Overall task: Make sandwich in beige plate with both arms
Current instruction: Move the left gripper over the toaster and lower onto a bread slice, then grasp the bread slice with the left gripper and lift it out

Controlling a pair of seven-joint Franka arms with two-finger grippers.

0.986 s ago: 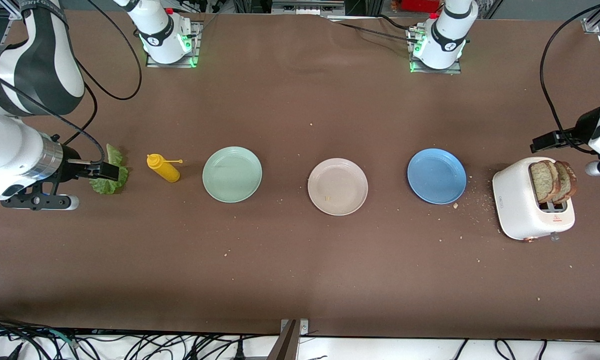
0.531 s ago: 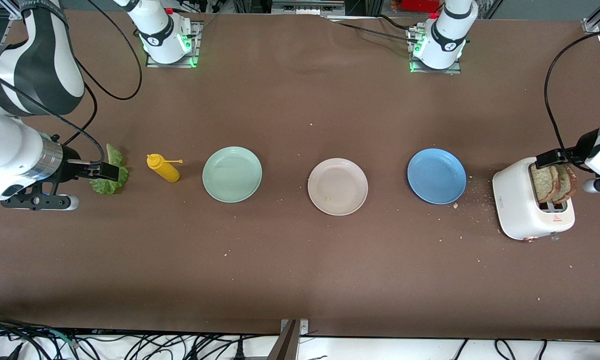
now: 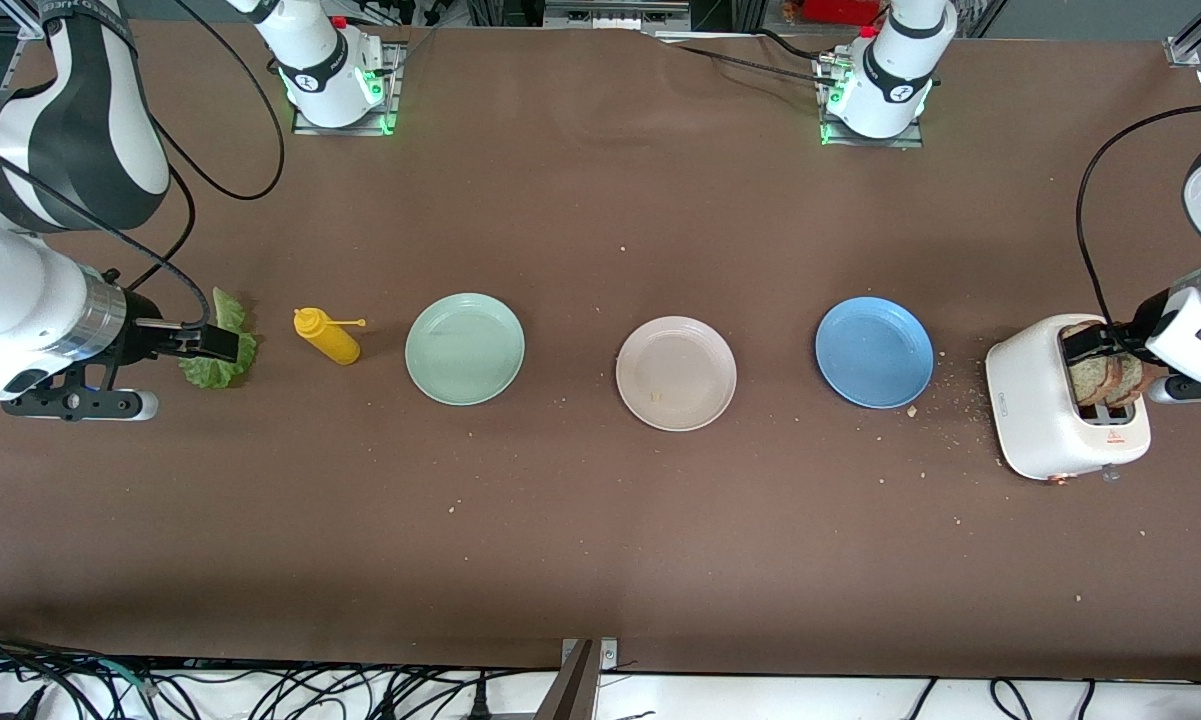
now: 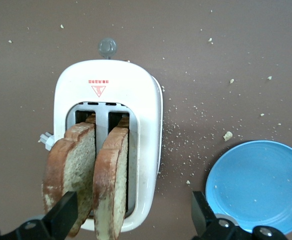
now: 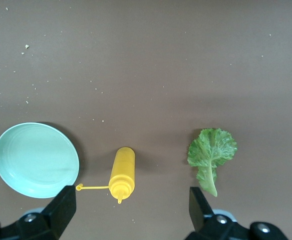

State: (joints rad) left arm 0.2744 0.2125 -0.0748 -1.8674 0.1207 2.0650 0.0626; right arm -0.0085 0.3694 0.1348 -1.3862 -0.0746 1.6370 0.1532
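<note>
Right gripper (image 3: 205, 342): I have it hanging over the lettuce leaf (image 3: 222, 345), jaws wide and holding nothing; this arm waits.
Lettuce leaf: flat on the table at the right arm's end, well apart from the beige plate (image 3: 676, 373), past the mustard bottle (image 3: 328, 337) and the mint-green plate (image 3: 465, 348).
Beige plate: mid-table between the mint-green plate and the blue plate (image 3: 874, 352); it carries only a crumb, so I judge the sandwich not yet begun.
Toaster (image 3: 1045, 420): at the left arm's end, just beside the blue plate, with two toast slices (image 4: 90, 177) standing up out of its slots.
Left gripper (image 3: 1100, 343): I see it low over the toaster, jaws wide; in the left wrist view one finger (image 4: 63, 215) sits at the outer slice's edge.
Risk, grip: the slices lean close together, so I think closing now could pinch both or crumble a crust.
Risk, toaster: a skewed pull could drag or tip the light toaster, scattering more crumbs.
Risk, lettuce: a flat thin leaf may slip from the fingers.
</note>
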